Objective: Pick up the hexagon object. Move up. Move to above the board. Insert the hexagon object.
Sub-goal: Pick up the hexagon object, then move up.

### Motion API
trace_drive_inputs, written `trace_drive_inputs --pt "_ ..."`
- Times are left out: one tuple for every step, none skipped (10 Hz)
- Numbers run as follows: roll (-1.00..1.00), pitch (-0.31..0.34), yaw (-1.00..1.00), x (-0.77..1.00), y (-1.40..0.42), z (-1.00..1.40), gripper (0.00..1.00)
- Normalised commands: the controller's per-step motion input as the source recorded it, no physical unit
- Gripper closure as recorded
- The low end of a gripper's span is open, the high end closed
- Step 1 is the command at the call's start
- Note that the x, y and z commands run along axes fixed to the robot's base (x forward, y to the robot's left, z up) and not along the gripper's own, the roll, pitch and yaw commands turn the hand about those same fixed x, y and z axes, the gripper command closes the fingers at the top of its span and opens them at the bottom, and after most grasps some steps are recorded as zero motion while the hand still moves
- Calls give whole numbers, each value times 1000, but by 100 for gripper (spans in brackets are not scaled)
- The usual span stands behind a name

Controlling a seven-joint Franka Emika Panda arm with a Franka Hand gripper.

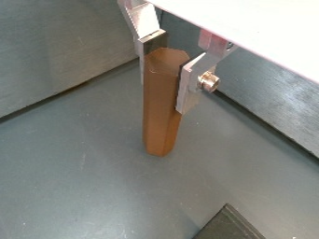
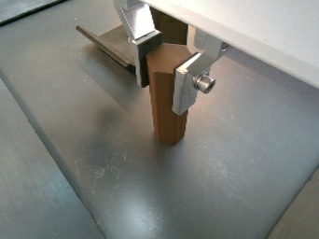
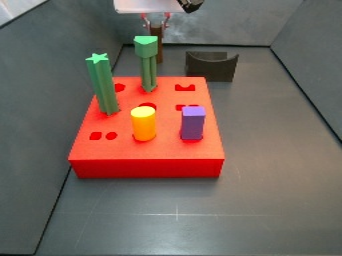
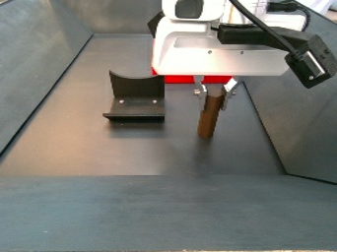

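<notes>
Judging by looks, we have a light, stiff wooden peg [image 2: 167, 98] standing on the floor behind the board [image 3: 147, 135], our gripper [image 1: 173, 67] clamping its upper end, a sound hold.

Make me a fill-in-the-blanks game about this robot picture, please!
1. The end effector is closed on the ___ hexagon object.
2. The hexagon object stands ___ on the floor.
3. On the red board, the star-topped peg is ___.
4. The peg beside the purple one is ___.

Answers: brown; upright; green; yellow
</notes>
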Motion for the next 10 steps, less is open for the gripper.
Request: trace_drive_inputs --pt "0 0 0 0 0 0 100" --pt "0 0 0 0 0 0 100" --pt "0 0 0 0 0 0 100" --pt "0 0 0 0 0 0 100" --pt "0 0 0 0 0 833 100" --pt "15 -24 -33 51 69 858 100" --pt "20 15 -43 18 50 720 100" --pt "29 30 -42 7 30 584 100" --pt "39 44 -39 -3 22 433 100" --pt "50 54 -35 -6 18 277 100"
